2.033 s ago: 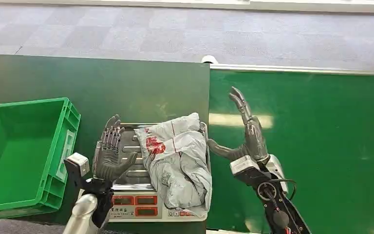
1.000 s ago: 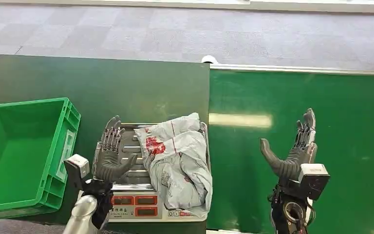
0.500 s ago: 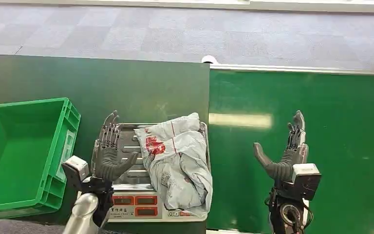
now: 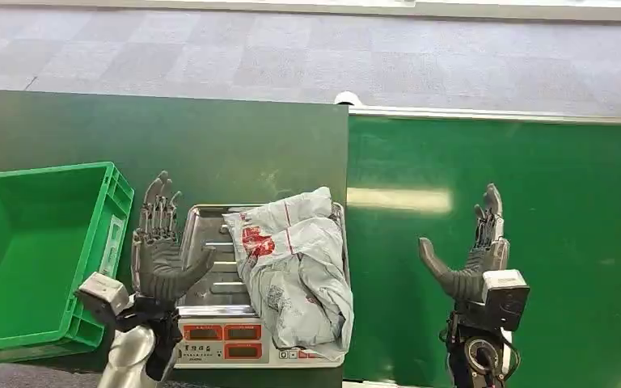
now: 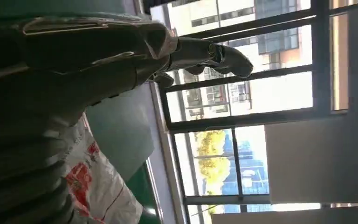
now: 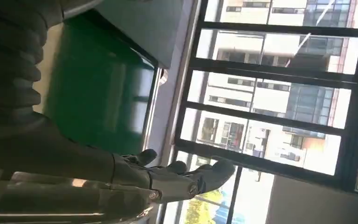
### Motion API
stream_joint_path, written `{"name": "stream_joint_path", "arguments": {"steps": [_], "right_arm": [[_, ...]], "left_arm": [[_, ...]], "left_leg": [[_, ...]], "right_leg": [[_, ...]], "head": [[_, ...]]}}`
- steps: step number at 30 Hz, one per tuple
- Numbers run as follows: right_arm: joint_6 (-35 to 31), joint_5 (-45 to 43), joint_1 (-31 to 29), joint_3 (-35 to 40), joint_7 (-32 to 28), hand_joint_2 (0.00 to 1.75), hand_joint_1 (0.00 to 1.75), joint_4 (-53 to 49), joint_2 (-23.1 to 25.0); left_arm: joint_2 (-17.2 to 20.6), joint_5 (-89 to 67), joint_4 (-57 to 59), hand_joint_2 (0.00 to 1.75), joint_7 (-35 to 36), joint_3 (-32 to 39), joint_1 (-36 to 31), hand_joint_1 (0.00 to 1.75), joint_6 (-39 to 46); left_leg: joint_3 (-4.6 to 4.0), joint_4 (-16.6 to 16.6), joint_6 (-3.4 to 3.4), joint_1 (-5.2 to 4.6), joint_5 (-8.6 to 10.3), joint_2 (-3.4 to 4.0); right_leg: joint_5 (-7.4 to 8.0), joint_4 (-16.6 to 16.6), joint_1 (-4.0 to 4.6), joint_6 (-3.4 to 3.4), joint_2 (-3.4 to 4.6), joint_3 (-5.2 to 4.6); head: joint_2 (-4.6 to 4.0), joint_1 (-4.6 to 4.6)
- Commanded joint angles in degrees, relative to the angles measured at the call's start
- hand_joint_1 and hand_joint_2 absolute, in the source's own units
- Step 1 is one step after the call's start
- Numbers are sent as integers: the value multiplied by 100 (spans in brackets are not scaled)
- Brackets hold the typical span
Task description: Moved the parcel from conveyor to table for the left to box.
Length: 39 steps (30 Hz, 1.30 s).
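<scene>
Nearest, the left hand stands upright with fingers spread, grasping nothing, just beside the scale on the table. The parcel, a crumpled grey bag, lies on the scale's tray, apart from both hands. The right hand is released too, raised over the conveyor. The transfer looks done; boxing is the step in hand. Next, the left hand must close on the bag and carry it to the green crate.
</scene>
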Motion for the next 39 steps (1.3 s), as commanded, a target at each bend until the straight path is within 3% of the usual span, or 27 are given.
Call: {"name": "stream_joint_path", "arguments": {"steps": [1,24,30,39], "right_arm": [[157,112,-221,-191,75,175,0,336,98],[166,119,-217,-203,85,175,0,331,100],[389,274,-326,-283,162,175,0,458,120],[359,394,87,-548,285,175,0,-145,273]], "left_arm": [[356,-1696,-374,175,11,-1070,49,0,512],[340,-1734,-309,175,6,-1042,30,0,520],[530,-3652,559,175,990,-1924,-235,0,-874],[585,-3918,1232,175,1156,-2159,-617,0,-1232]], "left_leg": [[-1,-5,9,-2,7,1],[2,-3,5,-1,4,3],[5,-11,12,-3,11,-3],[7,-8,7,-1,9,-4]], "right_leg": [[7,-4,1,-11,-3,-1],[4,-2,0,-7,1,0],[10,-12,1,-11,-7,6],[7,-8,1,-13,-8,4]], "head": [[0,0],[0,0],[0,0],[0,-2]]}}
